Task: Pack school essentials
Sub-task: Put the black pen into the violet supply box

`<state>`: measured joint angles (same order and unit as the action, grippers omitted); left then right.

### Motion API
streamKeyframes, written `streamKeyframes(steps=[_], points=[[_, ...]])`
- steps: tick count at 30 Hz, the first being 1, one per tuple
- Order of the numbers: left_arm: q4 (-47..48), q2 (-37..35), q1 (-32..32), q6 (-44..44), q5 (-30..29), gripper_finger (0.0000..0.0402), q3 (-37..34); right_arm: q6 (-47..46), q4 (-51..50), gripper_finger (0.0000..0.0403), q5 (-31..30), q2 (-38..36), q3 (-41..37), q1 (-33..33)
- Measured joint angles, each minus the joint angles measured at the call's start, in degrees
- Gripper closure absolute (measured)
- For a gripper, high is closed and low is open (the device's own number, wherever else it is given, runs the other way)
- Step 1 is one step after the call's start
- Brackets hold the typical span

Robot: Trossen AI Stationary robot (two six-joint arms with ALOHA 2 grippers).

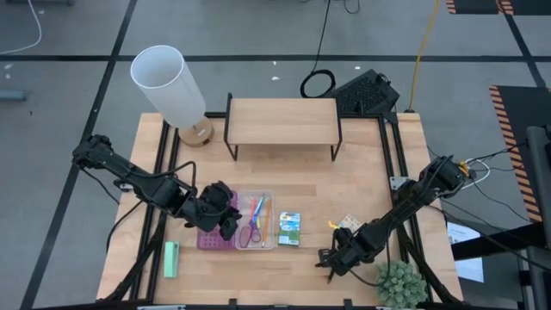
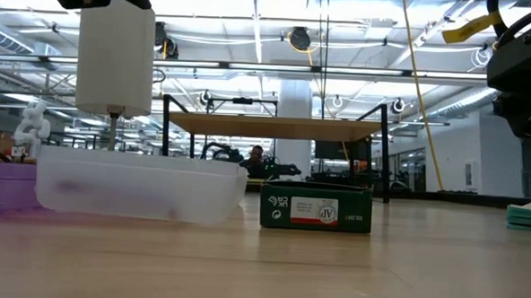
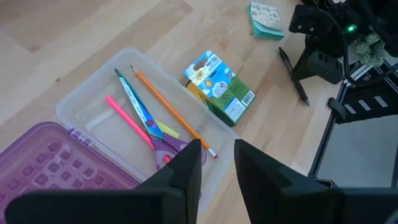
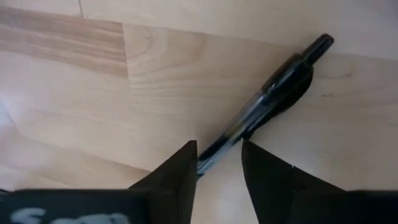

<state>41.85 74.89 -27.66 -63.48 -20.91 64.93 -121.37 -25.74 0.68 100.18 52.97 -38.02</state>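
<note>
The purple case lies open, and its clear half holds an orange pencil, a pink pencil, scissors and a tiny yellow piece. My left gripper hovers mostly shut above the case's near side, holding nothing. The green-blue packet stands right of the case. The teal-beige pad lies farther right. The black pen lies flat on the table near the front right. My right gripper is open and low over it, a finger on each side of one end. My right gripper comes at the pen from above, its fingers astride the pen's clear-barrelled end. That end runs close along one finger; whether it touches, I cannot tell. The pen lies flat on the table.
A mint-green block lies near the front left. A white-shaded lamp and a low wooden shelf stand at the back. A small plant sits at the front right corner. Bare wood lies between case and shelf.
</note>
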Motion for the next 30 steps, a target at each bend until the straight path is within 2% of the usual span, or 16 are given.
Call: streamKeyframes(steps=[9,13,20,27,30], points=[[0.0,0.0,0.0,-0.3,0.0,0.0304,0.0,-0.3,1.0,0.036,-1.0,0.0,0.0,0.2],[0.0,0.0,0.0,-0.2,-0.2,0.0304,0.0,0.5,1.3,0.0381,-1.7,0.0,-0.1,0.2],[0.0,0.0,0.0,-0.6,-0.2,0.0304,0.0,4.0,2.5,0.0381,-1.5,0.0,-0.1,0.2],[0.0,0.0,-0.9,-5.7,-1.3,0.0304,0.0,10.6,5.4,0.0381,-1.3,-2.1,-0.2,0.6],[0.2,0.4,-1.5,-8.1,-1.7,0.0304,0.0,15.0,4.8,0.0381,-4.1,-4.1,-0.4,1.3]])
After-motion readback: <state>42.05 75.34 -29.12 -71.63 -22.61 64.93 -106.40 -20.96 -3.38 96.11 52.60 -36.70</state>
